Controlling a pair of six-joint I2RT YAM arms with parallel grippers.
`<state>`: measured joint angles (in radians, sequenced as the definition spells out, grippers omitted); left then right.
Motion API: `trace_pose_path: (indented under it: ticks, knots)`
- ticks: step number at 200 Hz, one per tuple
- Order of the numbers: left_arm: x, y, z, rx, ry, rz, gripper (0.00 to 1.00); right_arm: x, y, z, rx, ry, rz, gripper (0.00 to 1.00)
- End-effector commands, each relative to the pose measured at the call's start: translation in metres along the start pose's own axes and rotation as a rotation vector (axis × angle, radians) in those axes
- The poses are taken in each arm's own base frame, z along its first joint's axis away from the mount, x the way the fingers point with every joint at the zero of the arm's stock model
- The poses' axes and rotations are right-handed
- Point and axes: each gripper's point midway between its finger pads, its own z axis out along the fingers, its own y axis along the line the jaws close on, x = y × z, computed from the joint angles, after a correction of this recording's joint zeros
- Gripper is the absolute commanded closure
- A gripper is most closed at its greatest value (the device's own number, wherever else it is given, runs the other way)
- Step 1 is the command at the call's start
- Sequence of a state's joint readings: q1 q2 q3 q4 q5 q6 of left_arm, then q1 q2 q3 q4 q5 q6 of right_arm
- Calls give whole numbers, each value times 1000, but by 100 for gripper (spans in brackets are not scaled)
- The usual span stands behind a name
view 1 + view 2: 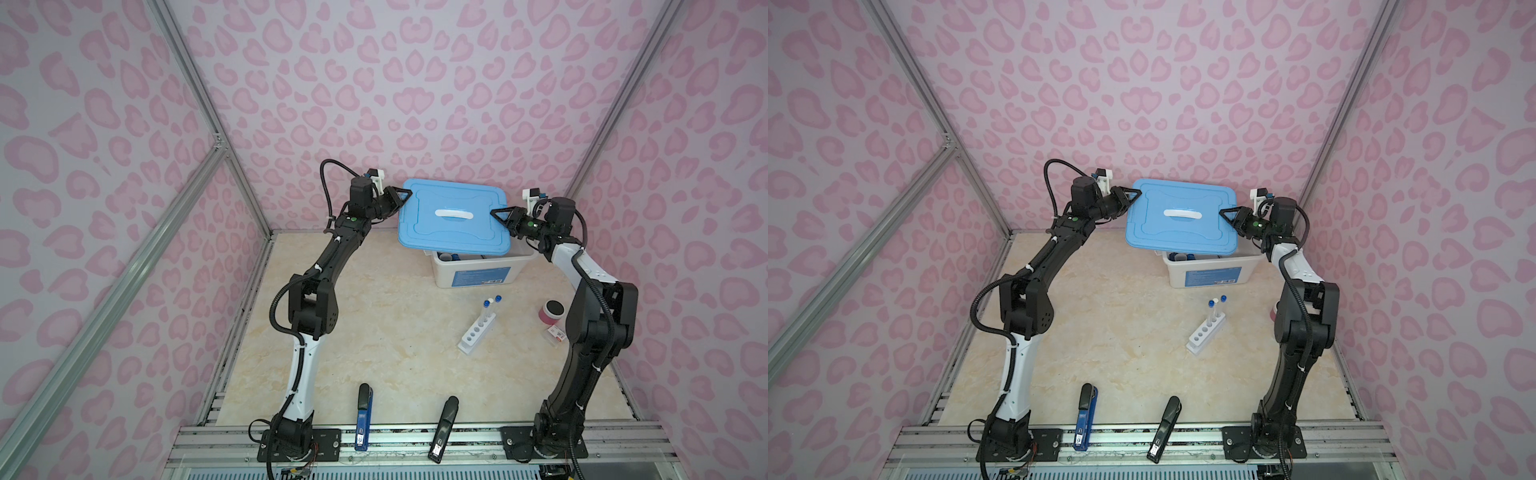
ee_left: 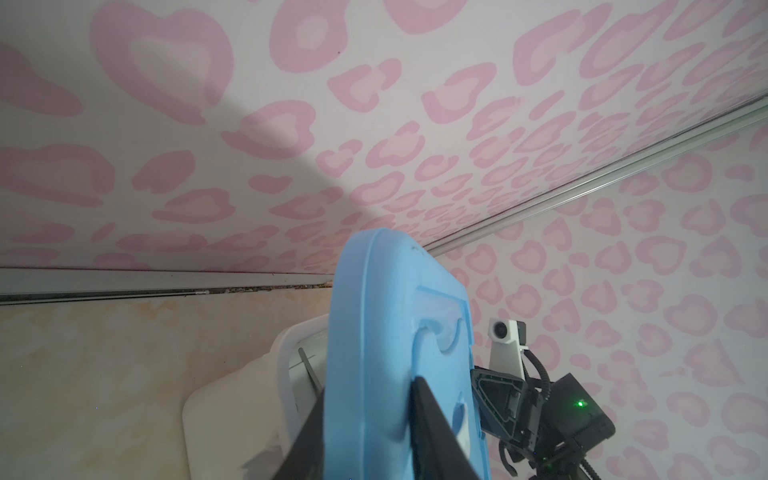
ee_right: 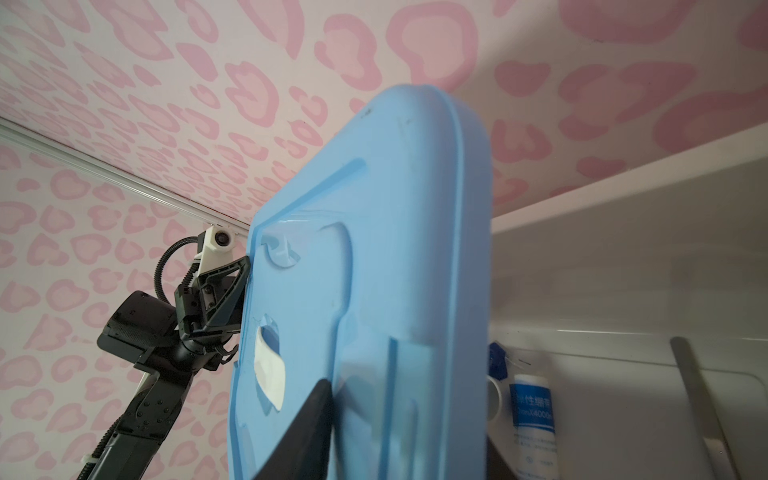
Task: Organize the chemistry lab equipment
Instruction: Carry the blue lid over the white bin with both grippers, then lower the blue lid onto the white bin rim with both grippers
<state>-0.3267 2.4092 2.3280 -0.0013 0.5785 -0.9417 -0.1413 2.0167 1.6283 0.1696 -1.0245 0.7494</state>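
Note:
Both grippers hold a blue lid (image 1: 453,216) (image 1: 1179,216) above and partly over the open white box (image 1: 478,276) (image 1: 1208,276). My left gripper (image 1: 409,193) (image 2: 370,390) is shut on the lid's left edge, one finger on each face. At the right edge my right gripper (image 1: 492,212) (image 3: 407,411) is shut on it too. Inside the box lie a white-and-blue bottle (image 3: 534,411), metal tweezers (image 3: 690,386) and a tiny white cup (image 3: 494,399). In front of the box stands a white holed rack (image 1: 476,332) (image 1: 1204,334) holding capped test tubes (image 1: 486,309).
A blue stapler-like tool (image 1: 363,415) and a black one (image 1: 444,424) lie at the table's front edge. A pink jar with a black top (image 1: 552,311) and a small labelled packet (image 1: 556,334) sit by the right arm. Pink patterned walls close in behind the box.

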Motion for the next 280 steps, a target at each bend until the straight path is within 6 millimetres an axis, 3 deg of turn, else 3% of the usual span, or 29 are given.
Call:
trace_pose_path:
  ticks: [1,61,140,166,172,244,280]
  knots:
    - [29,1,13,10,92,16,67,-7,11,-3,-59,-20,-82,60]
    - [56,9,32,-29,115,-18,65,-14,0,-5,-46,-47,-33,61]
    - [96,0,49,-58,170,-34,65,-23,-23,-8,38,-42,-4,62]
    - [101,-9,49,-56,174,-28,65,-28,-26,-10,59,-38,-10,62]
    - [102,-10,50,-57,176,-25,60,-29,-27,-11,60,-39,-10,62]
    - [133,-10,58,-77,212,-9,59,-32,-33,-17,86,-43,-9,63]
    - [135,-20,56,-76,209,11,58,-32,-42,-21,107,-38,-2,63]
